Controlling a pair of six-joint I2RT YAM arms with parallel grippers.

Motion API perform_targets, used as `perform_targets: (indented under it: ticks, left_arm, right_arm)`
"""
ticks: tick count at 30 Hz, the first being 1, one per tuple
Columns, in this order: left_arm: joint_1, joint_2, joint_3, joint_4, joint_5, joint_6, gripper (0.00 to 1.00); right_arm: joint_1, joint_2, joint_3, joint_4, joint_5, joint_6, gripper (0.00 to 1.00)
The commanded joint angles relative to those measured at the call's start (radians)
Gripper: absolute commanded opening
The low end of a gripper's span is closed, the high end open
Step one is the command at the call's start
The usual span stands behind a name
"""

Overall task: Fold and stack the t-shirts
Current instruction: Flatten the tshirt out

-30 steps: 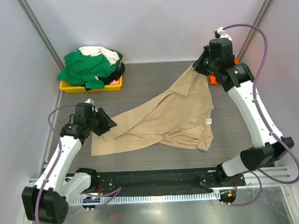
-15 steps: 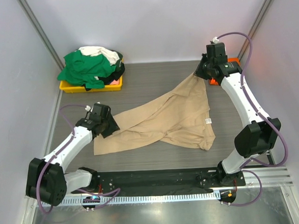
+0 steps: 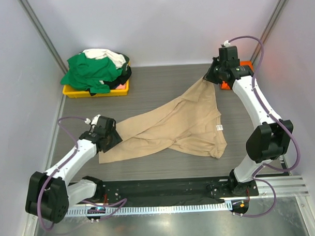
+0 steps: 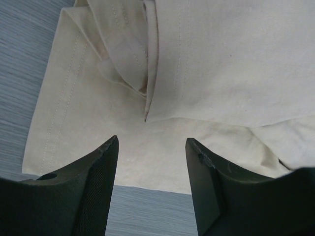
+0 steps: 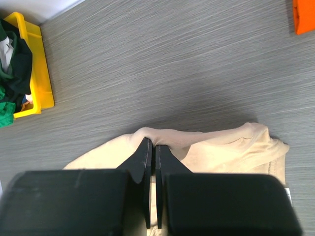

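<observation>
A tan-beige t-shirt (image 3: pixel 183 125) lies crumpled across the middle of the table. My right gripper (image 3: pixel 212 78) is shut on its far edge (image 5: pixel 197 140) and holds that edge up at the back right. My left gripper (image 3: pixel 114 135) is open and empty, just off the shirt's left end (image 4: pixel 98 147), with its jaws over the hem. A bright orange object (image 3: pixel 226 84) shows behind the right arm and at the corner of the right wrist view (image 5: pixel 305 14). Green (image 3: pixel 88 73), white and black shirts are piled at the back left.
A shallow yellow tray (image 3: pixel 74 91) at the back left holds the shirt pile; it also shows in the right wrist view (image 5: pixel 35 69). Grey walls close in the table on the left, back and right.
My left gripper has come down over the shirt's left end and opened a little wider. My right gripper has kept its hold at the back right.
</observation>
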Motion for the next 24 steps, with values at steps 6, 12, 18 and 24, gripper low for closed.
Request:
perform_targets:
  ticks: [6,12,18,24]
  left_arm:
    - [-0.004,0.070,-0.025,0.181,-0.030,0.002,0.56]
    - [-0.004,0.130,-0.031,0.253,-0.024,-0.004,0.49]
    - [-0.004,0.165,-0.025,0.281,-0.024,-0.008,0.31]
    - [-0.004,0.148,0.006,0.260,-0.003,-0.006,0.00]
  right_arm:
    - [-0.002,-0.021,-0.030,0.069,-0.028,-0.019,0.01]
    - [-0.004,-0.021,-0.047,0.075,-0.030,-0.023,0.01]
    - [-0.004,-0.018,-0.058,0.081,-0.028,-0.025,0.01]
    - [-0.006,-0.023,-0.070,0.083,-0.030,-0.025,0.01]
